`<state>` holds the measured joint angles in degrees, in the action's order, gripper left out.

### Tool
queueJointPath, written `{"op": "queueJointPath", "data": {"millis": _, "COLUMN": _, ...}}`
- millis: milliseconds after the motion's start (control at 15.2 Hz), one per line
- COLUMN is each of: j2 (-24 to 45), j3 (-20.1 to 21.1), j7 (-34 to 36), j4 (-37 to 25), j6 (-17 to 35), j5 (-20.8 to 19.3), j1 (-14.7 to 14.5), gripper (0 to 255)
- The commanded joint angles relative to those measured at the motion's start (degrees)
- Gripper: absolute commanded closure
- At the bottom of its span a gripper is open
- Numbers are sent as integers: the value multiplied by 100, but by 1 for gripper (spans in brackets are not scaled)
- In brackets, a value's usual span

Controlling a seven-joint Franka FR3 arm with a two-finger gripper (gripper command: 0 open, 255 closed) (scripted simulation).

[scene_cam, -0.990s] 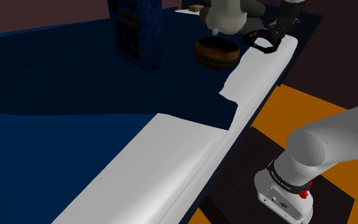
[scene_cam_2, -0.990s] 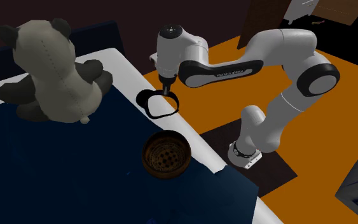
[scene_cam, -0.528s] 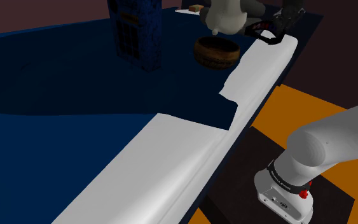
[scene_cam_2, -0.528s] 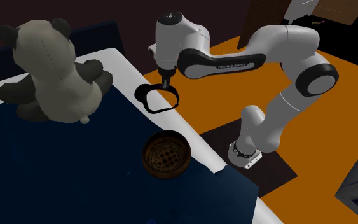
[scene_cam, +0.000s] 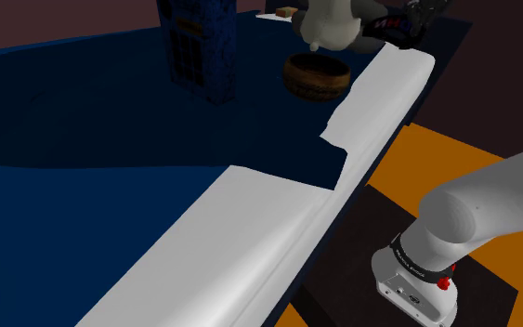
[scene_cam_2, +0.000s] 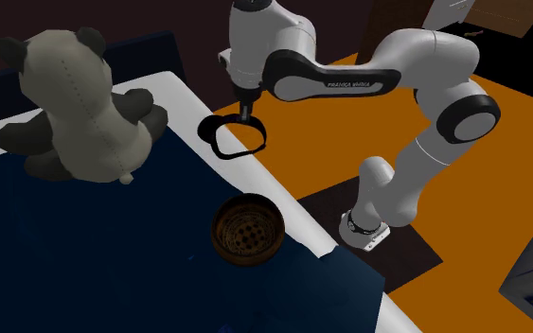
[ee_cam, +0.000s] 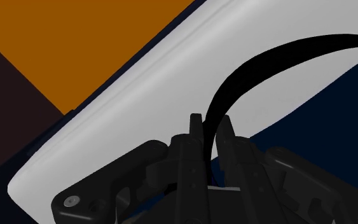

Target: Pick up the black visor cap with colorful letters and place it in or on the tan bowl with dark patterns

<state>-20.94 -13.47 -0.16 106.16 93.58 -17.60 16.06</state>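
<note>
lifting higher than before, the claw [scene_cam_2: 246, 115] is gripping the black visor cap [ee_cam: 225, 89] tight. the brown bowl [scene_cam_2: 245, 254] is sitting near. farther back, the cap is hanging in the air over the white edge [scene_cam_2: 184, 95], right of the stuffed panda [scene_cam_2: 75, 104].

The visor cap [ee_cam: 236, 73] is black with colorful letters, and the claw is plain black [ee_cam: 208, 124]. The bowl [scene_cam_2: 247, 230] is brown with darker bands and a dotted bottom. The plush panda [scene_cam_2: 77, 104] is off-white with dark grey ears and paws. The bed [scene_cam_2: 288, 203] has a white edge and a navy cover. The floor [scene_cam_2: 501, 199] is orange. The arm [scene_cam_2: 425, 57] is white with dark joints.
</note>
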Motion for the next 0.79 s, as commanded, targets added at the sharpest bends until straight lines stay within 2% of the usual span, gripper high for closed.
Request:
{"op": "queueJointPath", "data": {"millis": 0, "j2": 66, "j3": 2, "j7": -52, "j4": -242, "j6": -169, "j5": 18, "j1": -4, "gripper": 255}}
{"op": "queueJointPath", "data": {"millis": 198, "j2": 138, "j3": 7, "j7": -100, "j4": -492, "j6": -343, "j5": 36, "j1": -9, "gripper": 255}}
{"op": "queueJointPath", "data": {"millis": 726, "j2": -235, "j3": 877, "j7": 991, "j4": -278, "j6": -813, "j5": 156, "j1": -330, "gripper": 255}}
